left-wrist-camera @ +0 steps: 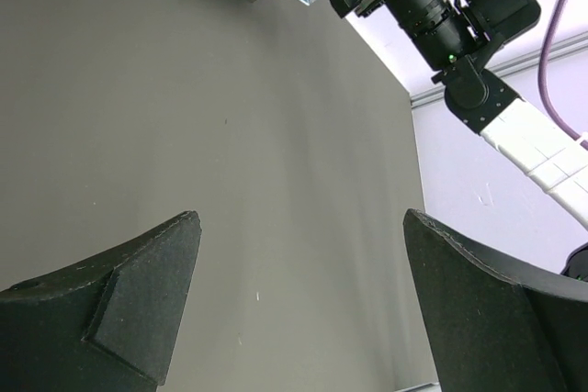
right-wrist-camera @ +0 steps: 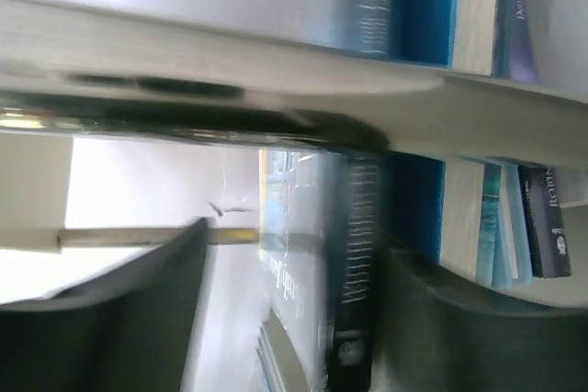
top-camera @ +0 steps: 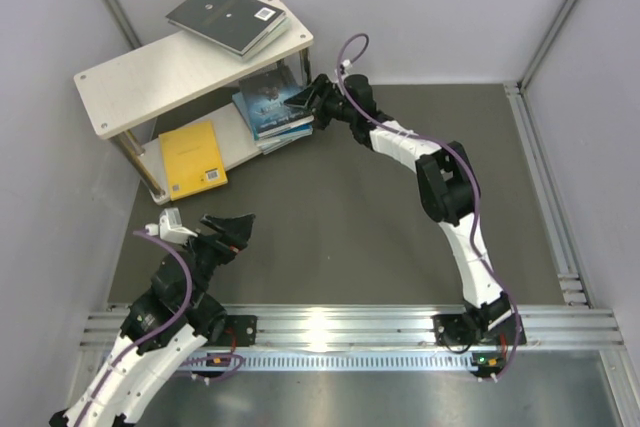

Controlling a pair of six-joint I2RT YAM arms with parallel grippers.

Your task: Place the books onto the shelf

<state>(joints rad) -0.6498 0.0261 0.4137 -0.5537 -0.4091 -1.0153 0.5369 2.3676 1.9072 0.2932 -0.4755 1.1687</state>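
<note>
L gripper [left-wrist-camera: 303, 218], near base: jaws spread wide, empty, over bare mat [left-wrist-camera: 184, 89]. R gripper [top-camera: 303, 99] is at lower tier of shelf [top-camera: 150, 72], against blue book stack [top-camera: 270, 107]. Jaws part-open; dark-spined book [right-wrist-camera: 354, 263] sits between them w/ gap on one side, so not pinched. Prob. release step. Next: back R straight out w/o dragging stack. Yellow book [top-camera: 192, 155] on same tier, dark books [top-camera: 228, 17] on top board.

In the right wrist view, a dark book spine [right-wrist-camera: 549, 227] at the right edge carried white letters starting "Rom", the rest cut off. White lettering along the black spine [right-wrist-camera: 354, 263] was too blurred to read. From above, the dark book [top-camera: 225, 15] atop the shelf [top-camera: 150, 72] bore a white code sticker, and the yellow book [top-camera: 192, 155] a barcode, neither legible.
</note>
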